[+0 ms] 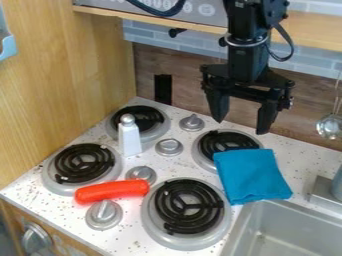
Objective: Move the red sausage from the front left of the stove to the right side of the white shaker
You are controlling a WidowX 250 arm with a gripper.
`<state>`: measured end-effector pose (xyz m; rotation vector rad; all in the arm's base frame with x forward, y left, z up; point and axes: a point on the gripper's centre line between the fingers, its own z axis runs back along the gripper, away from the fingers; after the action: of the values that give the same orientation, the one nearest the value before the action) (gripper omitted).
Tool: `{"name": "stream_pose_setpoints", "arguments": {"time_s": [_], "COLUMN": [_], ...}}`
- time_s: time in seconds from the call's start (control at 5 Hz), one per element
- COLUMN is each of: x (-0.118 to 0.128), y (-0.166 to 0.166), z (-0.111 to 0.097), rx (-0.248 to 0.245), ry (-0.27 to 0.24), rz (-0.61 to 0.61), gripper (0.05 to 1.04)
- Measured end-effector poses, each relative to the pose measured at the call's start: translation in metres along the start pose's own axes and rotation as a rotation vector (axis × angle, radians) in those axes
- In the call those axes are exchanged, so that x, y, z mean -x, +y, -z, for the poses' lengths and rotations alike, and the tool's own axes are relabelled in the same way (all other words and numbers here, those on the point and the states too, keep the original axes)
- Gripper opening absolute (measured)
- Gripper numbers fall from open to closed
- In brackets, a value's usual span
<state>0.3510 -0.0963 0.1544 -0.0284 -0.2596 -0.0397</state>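
Hangs above the back right burner (pixel 226 142) with the gripper (pixel 241 124) spread wide, one finger to the left, the other to the right, tips pointing down. Lies below and slightly to the right of it in the view, apart from both tips: the blue cloth (pixel 251 176). Covers part of that burner and reaches forward to the rim of the sink (pixel 242 231), laid flat with a fold along the lower edge. Comes in from the top edge as a black arm (pixel 247 50), passing in front of the shelf (pixel 310 31).

Stands upright on the left side of the stove (pixel 130 200), beside the back left burner (pixel 141 116): a white shaker (pixel 129 138) with a grey top. Lies farther forward, between the front left burner (pixel 81 163) and the front right burner (pixel 188 206): an orange roll (pixel 112 191), with one knob (pixel 141 174) just behind and another (pixel 103 214) just in front. Sit farther back, between the two back burners: two more grey knobs. Hangs against the wall (pixel 294 107) at the right: a metal ladle (pixel 329 127).
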Motion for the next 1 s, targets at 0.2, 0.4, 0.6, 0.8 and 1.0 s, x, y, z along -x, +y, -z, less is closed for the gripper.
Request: {"name": "stream_pose_setpoints", "arguments": {"time_s": [0.2,0.4,0.6,0.8,1.0], "x": [0.004,0.005,0.005,0.02,0.028], "y": [0.0,0.0,0.001,0.037,0.081], "z": [0.012,0.014,0.014,0.042,0.049], "rx": [-0.008,-0.01,-0.01,-0.015,0.005], "ry": [0.036,0.042,0.04,0.072,0.04], "rz": [0.003,0.003,0.014,0.225,0.345], "gripper": [1.006,1.007,1.007,1.007,1.007]}}
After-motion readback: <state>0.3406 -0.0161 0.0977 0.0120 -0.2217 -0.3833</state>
